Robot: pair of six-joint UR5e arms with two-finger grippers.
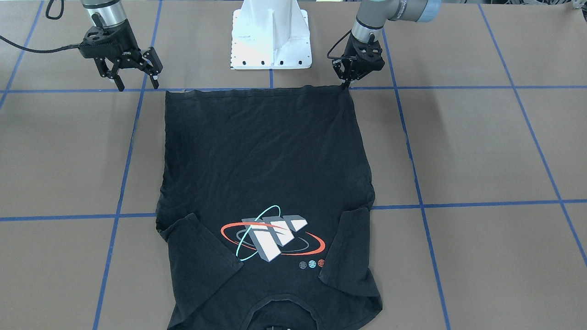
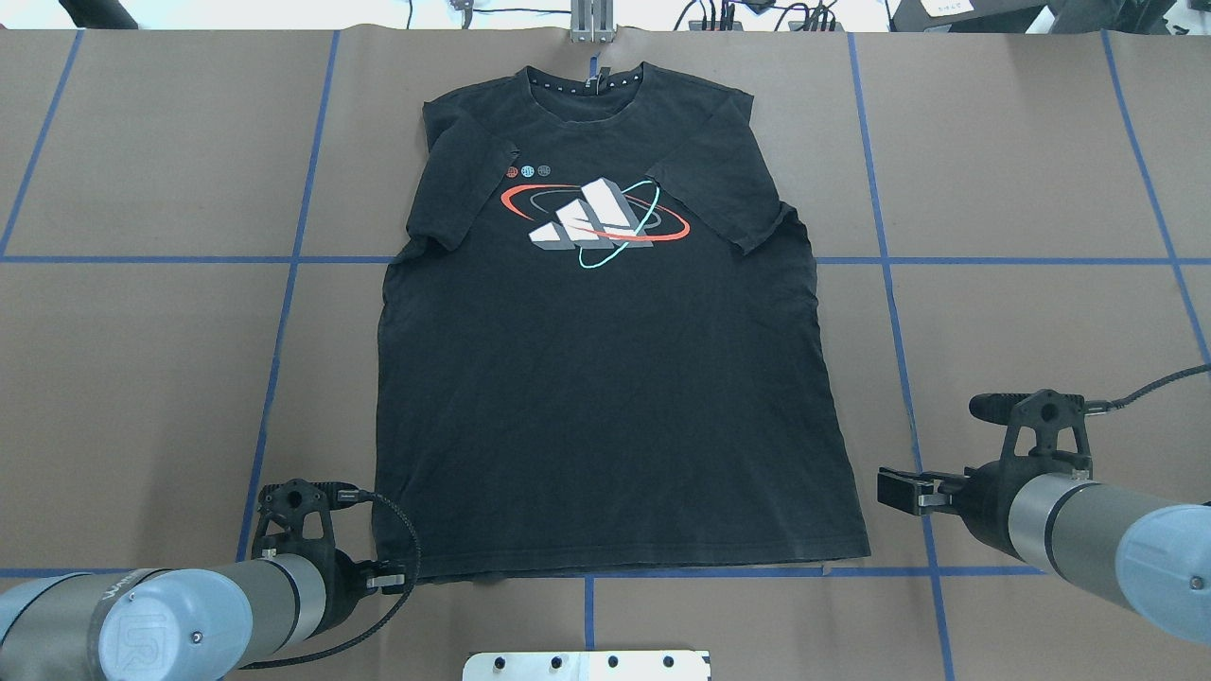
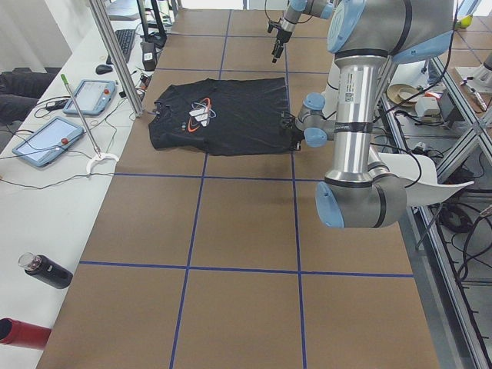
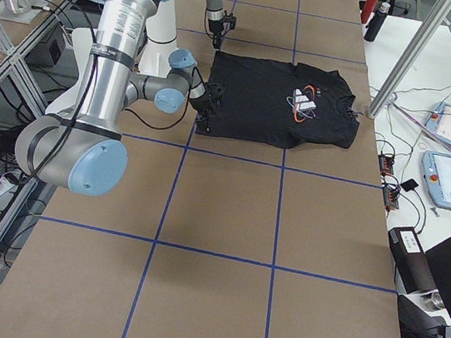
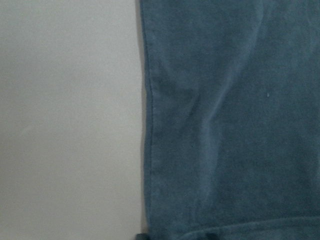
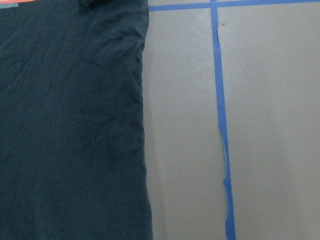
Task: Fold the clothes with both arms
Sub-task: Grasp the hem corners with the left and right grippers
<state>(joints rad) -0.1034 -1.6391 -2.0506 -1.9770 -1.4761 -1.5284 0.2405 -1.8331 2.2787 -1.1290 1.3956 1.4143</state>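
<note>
Your black T-shirt (image 1: 266, 151) lies flat on the table (image 1: 481, 146), graphic up, hem twd the robot. L end effector (image 1: 345, 82) pinches one hem corner. R end effector (image 1: 137, 85) hangs spread just beside the other corner, not touching cloth.

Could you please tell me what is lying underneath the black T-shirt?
The T-shirt lies flat on the brown table, whose blue tape lines run up to its edges. Beneath the cloth they are covered, as is anything else there.
</note>
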